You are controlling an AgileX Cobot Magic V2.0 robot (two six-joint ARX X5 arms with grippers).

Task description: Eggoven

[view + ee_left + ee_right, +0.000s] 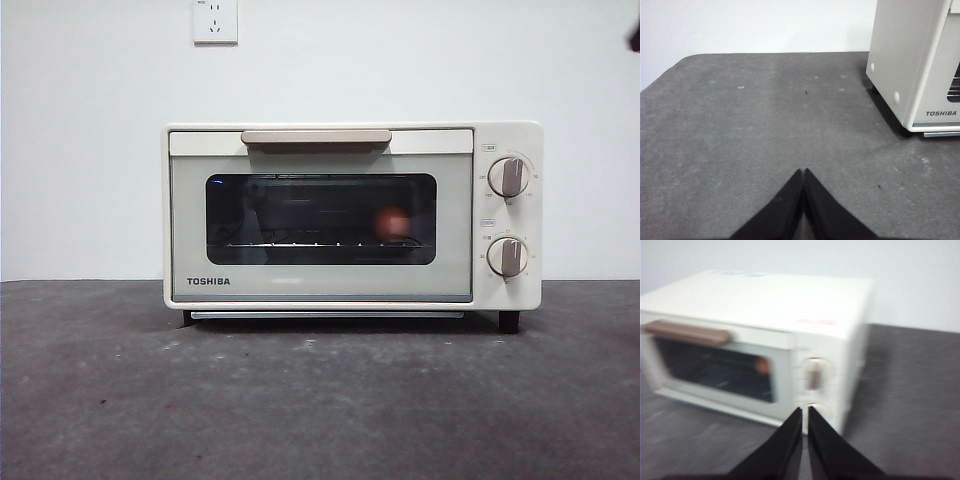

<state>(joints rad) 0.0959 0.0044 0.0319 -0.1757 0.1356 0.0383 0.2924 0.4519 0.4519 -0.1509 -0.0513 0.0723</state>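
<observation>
The egg lies inside the oven, on the wire rack behind the dark glass, toward the knob side, and the door looks shut. I judge the job all but done.

My right pincer hangs in front of the oven's knob end, jaws closed tip to tip with nothing in them. My left pincer is also pressed shut and empty, over bare table off the oven's far side from the knobs.

The risks are small but real. The right pincer is the closer one; a careless swing could clip a knob and turn it, or jolt the light cream box. An egg is smooth and round, so any jolt could set it rolling along the thin rack wires, and its shell is brittle. The handle is a flat tan bar, easy to snag. The table is a matte, grainy grey, which should keep the oven's feet from sliding.
</observation>
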